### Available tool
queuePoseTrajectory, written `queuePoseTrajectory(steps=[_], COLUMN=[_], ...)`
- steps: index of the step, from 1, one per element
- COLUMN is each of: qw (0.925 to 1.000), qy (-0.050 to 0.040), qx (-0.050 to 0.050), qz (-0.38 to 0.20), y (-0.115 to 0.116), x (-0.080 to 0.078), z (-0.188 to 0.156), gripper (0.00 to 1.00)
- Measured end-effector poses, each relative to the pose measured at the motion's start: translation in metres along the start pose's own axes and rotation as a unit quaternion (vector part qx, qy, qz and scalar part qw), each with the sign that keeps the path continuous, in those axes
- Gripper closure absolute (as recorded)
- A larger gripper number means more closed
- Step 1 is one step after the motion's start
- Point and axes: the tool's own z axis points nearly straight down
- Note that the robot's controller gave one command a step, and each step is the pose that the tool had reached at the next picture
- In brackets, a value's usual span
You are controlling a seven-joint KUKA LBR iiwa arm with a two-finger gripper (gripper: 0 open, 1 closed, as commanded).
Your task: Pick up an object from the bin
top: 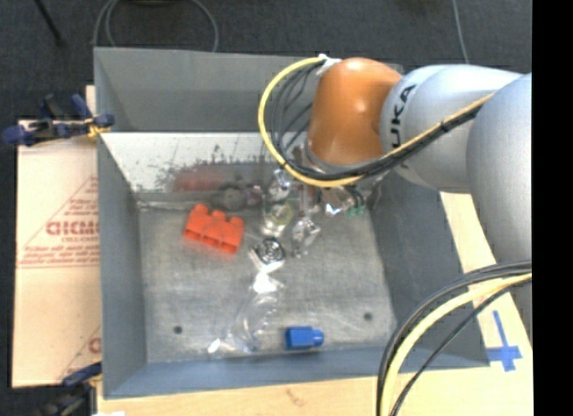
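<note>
Camera view puts the clear crumpled plastic piece nearest your end effector. Its upper end lies right beneath the tip, and its long axis runs from there toward the near wall of the grey bin, leaning view-left. The orange toy brick sits to view-left, apart from it. The small blue block rests by the plastic's lower end. You cannot tell whether the end effector is clenched or released.

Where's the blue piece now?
In the camera view, the blue piece lies by the near wall of the bin, just right of the clear plastic wrapper.
</note>
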Motion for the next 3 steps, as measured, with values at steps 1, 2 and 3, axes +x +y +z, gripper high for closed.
queuePoseTrajectory(steps=[1,2,3], qw=[1.0000,1.0000,0.9999], qy=[-0.0061,-0.0012,-0.0028], qx=[0.001,0.000,-0.001], qz=[-0.001,-0.008,-0.016], y=[0.0032,0.0010,-0.0028], x=[-0.0073,-0.0089,-0.0089], z=[0.0191,0.0286,0.0286], gripper=[0.00,0.00,0.00])
